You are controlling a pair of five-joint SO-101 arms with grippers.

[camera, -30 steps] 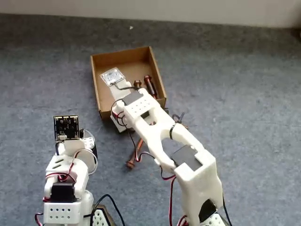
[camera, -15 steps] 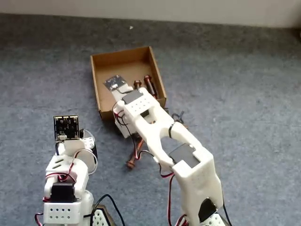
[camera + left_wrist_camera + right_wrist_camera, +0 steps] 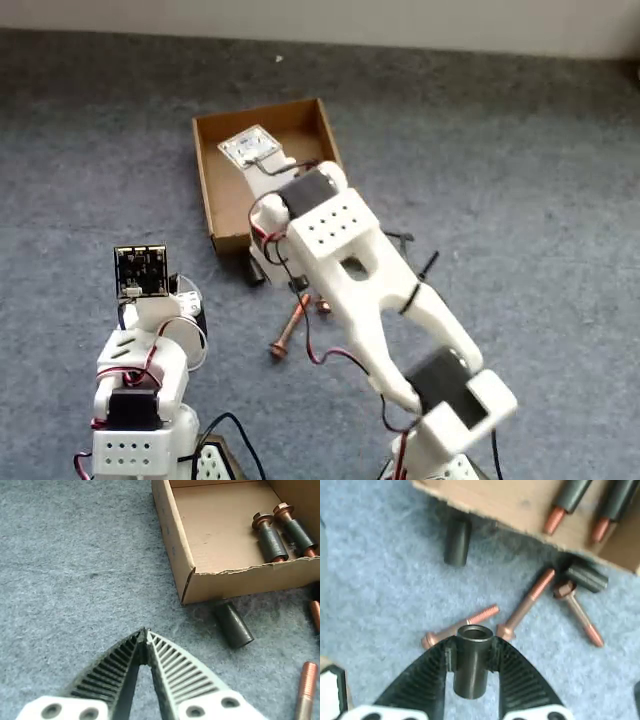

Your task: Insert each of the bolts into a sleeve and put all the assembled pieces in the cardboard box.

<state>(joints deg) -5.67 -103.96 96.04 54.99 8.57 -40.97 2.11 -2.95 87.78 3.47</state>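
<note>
Two assembled pieces (image 3: 274, 542) are in the box (image 3: 250, 582); three bolts (image 3: 462, 622) lie loose at its 6 o'clock; right hand (image 3: 472, 642) grips a sleeve (image 3: 470, 675), left hand (image 3: 145, 637) closed.

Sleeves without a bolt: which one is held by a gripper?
The sleeve clamped in the right gripper; the other two lie loose on the carpet by the cardboard box.

High camera looked down over both arms; wrist cameras sat close behind their jaws, sharing the box (image 3: 250, 582) ahead.
</note>
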